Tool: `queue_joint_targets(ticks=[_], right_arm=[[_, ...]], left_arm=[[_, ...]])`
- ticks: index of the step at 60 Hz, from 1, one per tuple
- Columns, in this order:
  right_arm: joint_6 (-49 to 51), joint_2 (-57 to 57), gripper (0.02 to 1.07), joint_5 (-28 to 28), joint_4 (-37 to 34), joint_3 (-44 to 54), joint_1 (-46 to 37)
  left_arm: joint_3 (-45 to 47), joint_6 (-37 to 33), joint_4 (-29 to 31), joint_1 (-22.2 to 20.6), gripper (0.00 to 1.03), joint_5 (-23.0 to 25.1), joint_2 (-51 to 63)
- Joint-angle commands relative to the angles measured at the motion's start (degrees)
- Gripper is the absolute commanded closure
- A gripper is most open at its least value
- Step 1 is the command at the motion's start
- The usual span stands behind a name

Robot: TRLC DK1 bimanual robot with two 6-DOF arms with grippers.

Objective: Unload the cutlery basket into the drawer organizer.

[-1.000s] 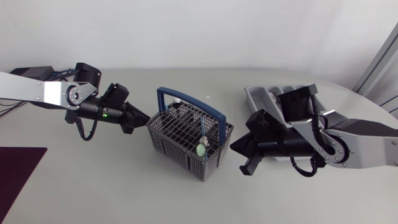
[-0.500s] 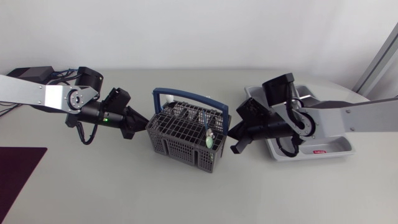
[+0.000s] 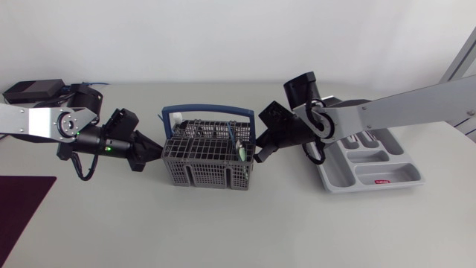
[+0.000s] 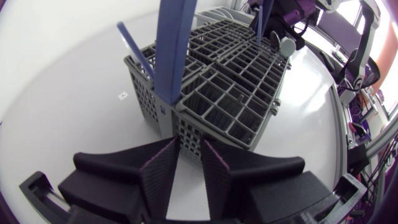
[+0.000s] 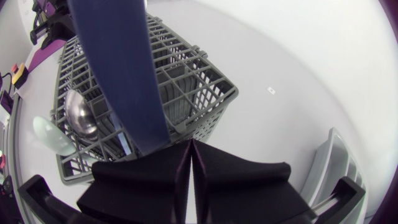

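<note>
Centrally on the table, between both grippers, stands the cutlery basket point(image 3: 204, 173). It has grey mesh walls, gridded compartments and a blue handle point(image 3: 208, 110) arched over it. The head view shows part of the grey drawer organizer point(image 3: 407, 177), to the basket's right and apart from it. The right wrist view resolves a metal spoon bowl point(image 5: 81, 115) beside a pale green utensil point(image 5: 53, 138) inside the basket. Left gripper point(image 4: 188, 148): fingers slightly apart, nothing between them, tips at the basket's wall. Right gripper point(image 5: 190, 144): fingers pressed together, empty, at the rim beside the handle.
</note>
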State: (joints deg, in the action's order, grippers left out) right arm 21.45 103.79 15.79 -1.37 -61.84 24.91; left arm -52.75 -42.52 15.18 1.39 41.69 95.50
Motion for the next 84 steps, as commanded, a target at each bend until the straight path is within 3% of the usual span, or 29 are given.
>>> queue_joint_targets(ticks=[1,17,24,29,32,37,41,56,74,84], right_arm=[[-0.7,1.1,1.01,1.5,0.0,-2.7,2.1],[-0.4,-0.4,1.01,0.8,-0.1,-0.4,0.5],[-0.4,-1.7,0.97,0.0,0.9,2.3,-0.8],[-0.2,-3.2,0.78,-1.1,1.5,4.2,-1.9],[0.1,-4.6,0.56,-1.6,1.5,5.6,-2.8],[0.7,-7.7,0.29,-1.9,1.5,8.4,-4.5],[1.5,-10.5,0.16,-1.9,1.5,10.9,-6.1],[4.6,-24.8,0.15,1.0,-0.2,21.4,-11.4],[5.7,-38.9,0.15,5.4,-4.3,29.6,-12.5],[6.5,-43.1,0.15,6.1,-7.1,31.4,-12.0]], left_arm=[[-1.3,-1.3,-0.2,-0.7,0.71,2.3,0.5],[-1.5,-1.4,-0.2,-1.3,0.71,2.2,0.8],[-1.7,-1.8,-0.1,1.4,0.71,2.2,0.7],[-1.9,-2.4,1.1,3.6,0.71,2.2,0.3],[-1.8,-3.4,2.3,5.1,0.71,2.2,-0.6],[-1.6,-4.7,4.2,7.0,0.71,2.2,-2.3],[-1.3,-5.3,5.6,7.8,0.71,2.2,-4.2],[-0.6,-6.5,12.9,7.0,0.7,2.3,-14.5],[0.6,-2.2,14.8,-3.2,0.69,2.2,-22.5],[-0.6,0.2,14.6,-5.3,0.64,2.1,-23.3]])
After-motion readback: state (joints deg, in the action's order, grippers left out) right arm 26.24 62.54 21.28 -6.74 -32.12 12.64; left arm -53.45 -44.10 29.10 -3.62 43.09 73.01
